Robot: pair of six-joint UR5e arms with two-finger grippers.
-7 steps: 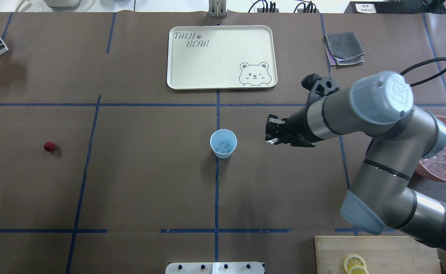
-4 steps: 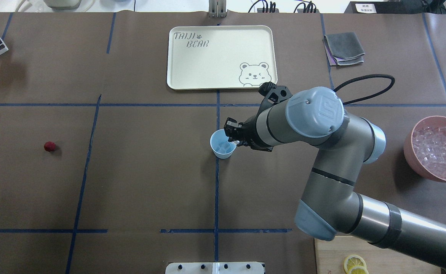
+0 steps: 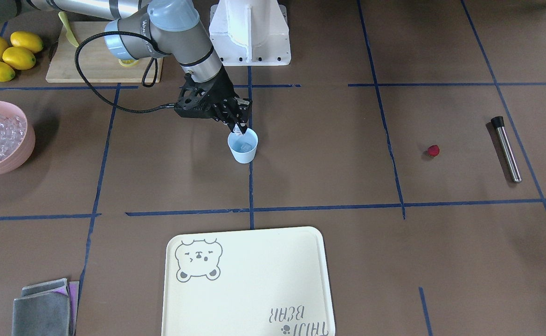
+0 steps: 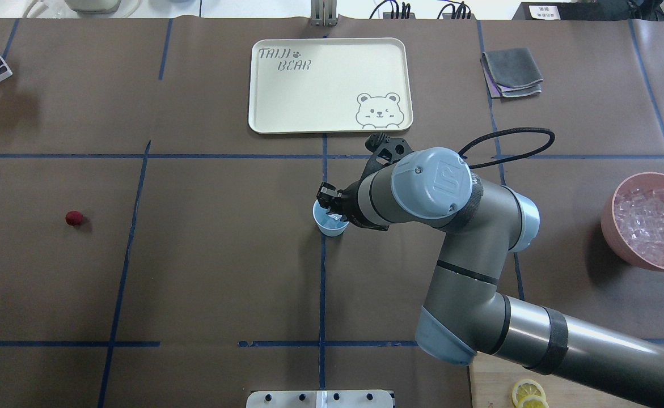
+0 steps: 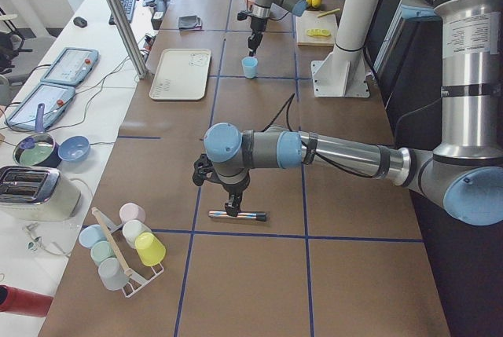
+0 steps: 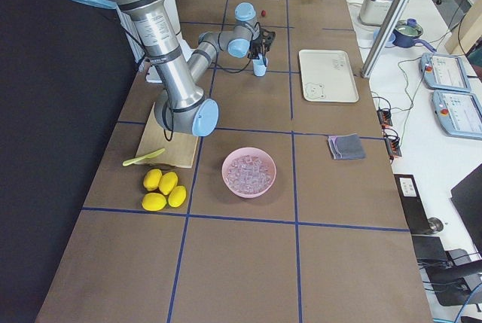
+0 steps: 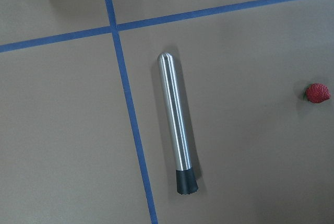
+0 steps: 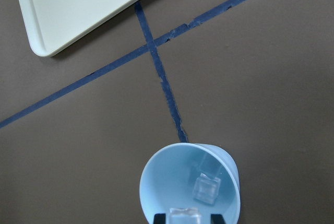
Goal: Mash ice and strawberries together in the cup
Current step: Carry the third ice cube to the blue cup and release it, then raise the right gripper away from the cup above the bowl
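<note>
The pale blue cup [image 4: 329, 225] stands at the table's middle and holds two ice cubes [image 8: 207, 188]. My right gripper [image 4: 333, 212] hangs just over the cup's rim, starting to let go of another clear ice cube [image 8: 182, 215], which shows between its fingertips in the right wrist view. The small red strawberry [image 4: 73, 217] lies alone on the table far to the left; it also shows in the left wrist view [image 7: 317, 93]. My left gripper [image 5: 230, 208] hovers over a steel muddler [image 7: 175, 114]; I cannot tell whether it is open or shut.
A pink bowl [image 4: 614, 241] full of ice cubes [image 4: 652, 226] sits at the right edge. A cream bear tray [image 4: 275, 113] lies behind the cup, with a grey cloth [image 4: 511, 71] to its right. A cutting board with lemon slices [image 4: 527, 394] is at the front right.
My right arm has swung left from beside the pink bowl to over the cup, carrying the ice cube. The cup and strawberry have not moved.
</note>
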